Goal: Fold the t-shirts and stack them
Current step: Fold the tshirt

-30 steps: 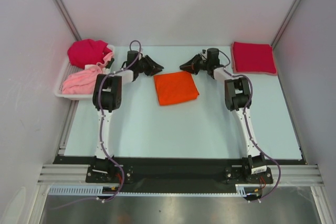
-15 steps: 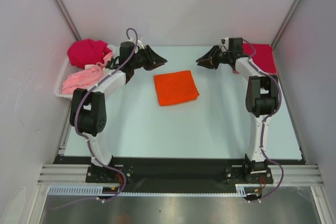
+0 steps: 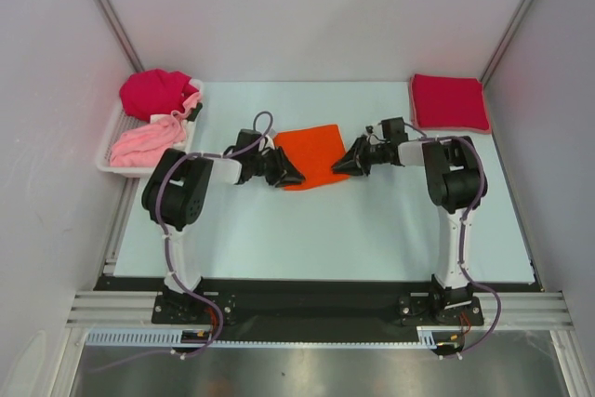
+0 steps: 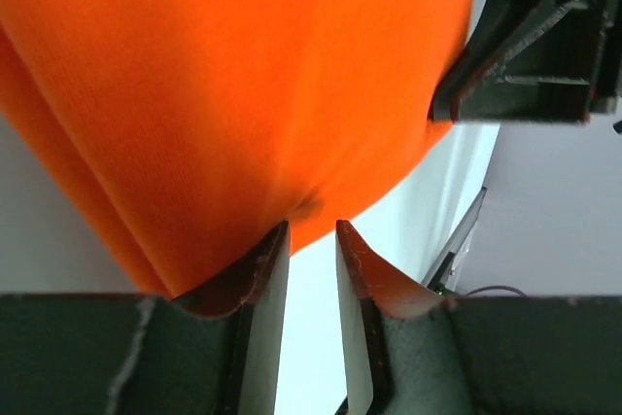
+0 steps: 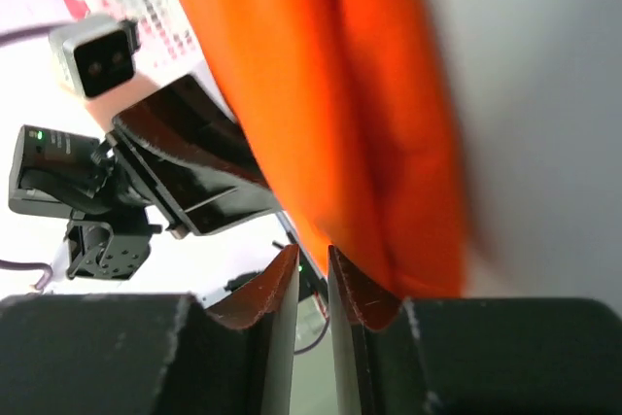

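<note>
The bright orange t-shirt (image 3: 314, 151) lies folded into a square in the middle of the table. My left gripper (image 3: 290, 174) sits low at its near left corner and my right gripper (image 3: 345, 164) at its right edge. In the left wrist view the orange cloth (image 4: 243, 75) fills the upper left and middle of the frame, and my left gripper (image 4: 311, 226) is narrowly open with the cloth's edge at its tips and bare table in the gap. My right gripper (image 5: 313, 250) is also narrowly open, with the orange folds (image 5: 330, 94) just past its tips. A crimson t-shirt (image 3: 450, 102) lies folded at the back right.
A white tray (image 3: 104, 166) at the left edge holds a bunched magenta shirt (image 3: 156, 92) and a pale pink one (image 3: 141, 144). Walls close in the table on three sides. The two grippers face each other about a shirt's width apart.
Both arms have come down from the back of the table to the orange shirt, the left to its near left corner, the right to its right edge. The shirt lies as before.
</note>
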Controlling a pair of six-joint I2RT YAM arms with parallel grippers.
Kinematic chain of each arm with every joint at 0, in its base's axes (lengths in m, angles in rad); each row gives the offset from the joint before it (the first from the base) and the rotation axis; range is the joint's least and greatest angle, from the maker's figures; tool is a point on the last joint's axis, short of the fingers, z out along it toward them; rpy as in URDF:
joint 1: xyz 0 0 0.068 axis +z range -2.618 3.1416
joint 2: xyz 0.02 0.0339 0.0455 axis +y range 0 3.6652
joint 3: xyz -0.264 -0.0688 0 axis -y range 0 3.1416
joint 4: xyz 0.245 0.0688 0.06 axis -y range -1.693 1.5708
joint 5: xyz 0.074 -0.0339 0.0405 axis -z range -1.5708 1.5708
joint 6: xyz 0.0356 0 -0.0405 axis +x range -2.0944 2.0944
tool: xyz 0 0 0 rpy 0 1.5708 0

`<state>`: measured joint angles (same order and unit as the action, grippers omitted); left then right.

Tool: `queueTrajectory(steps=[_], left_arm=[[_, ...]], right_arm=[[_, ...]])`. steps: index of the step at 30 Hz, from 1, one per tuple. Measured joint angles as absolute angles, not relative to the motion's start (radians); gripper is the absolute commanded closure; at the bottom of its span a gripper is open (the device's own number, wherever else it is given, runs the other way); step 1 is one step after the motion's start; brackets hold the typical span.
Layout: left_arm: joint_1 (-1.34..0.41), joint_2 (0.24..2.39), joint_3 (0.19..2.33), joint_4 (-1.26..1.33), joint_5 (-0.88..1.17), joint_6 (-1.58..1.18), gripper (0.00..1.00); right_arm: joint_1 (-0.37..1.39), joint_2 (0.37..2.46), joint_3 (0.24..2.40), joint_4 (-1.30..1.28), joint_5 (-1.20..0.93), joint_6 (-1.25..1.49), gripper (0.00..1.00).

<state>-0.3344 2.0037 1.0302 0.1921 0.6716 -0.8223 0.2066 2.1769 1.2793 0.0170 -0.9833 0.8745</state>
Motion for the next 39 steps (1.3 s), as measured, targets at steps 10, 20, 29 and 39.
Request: queueTrajectory(steps=[10, 20, 29, 39], left_arm=[[-0.307, 1.879, 1.118, 0.120, 0.686, -0.782, 0.67], [-0.371, 2.049, 1.139, 0.365, 0.715, -0.941, 0.70], [-0.372, 2.120, 1.166, 0.292, 0.714, -0.883, 0.66], [-0.344, 1.888, 1.166, 0.155, 0.703, -0.780, 0.61]], right_arm=[[0.169, 2.154, 1.415, -0.077, -0.976, 0.823, 0.76], [0.219, 2.134, 1.260, 0.111, -0.978, 0.901, 0.78], [0.094, 2.134, 1.176, 0.007, -0.976, 0.800, 0.78], [0.134, 2.072, 1.348, -0.027, -0.978, 0.818, 0.76]])
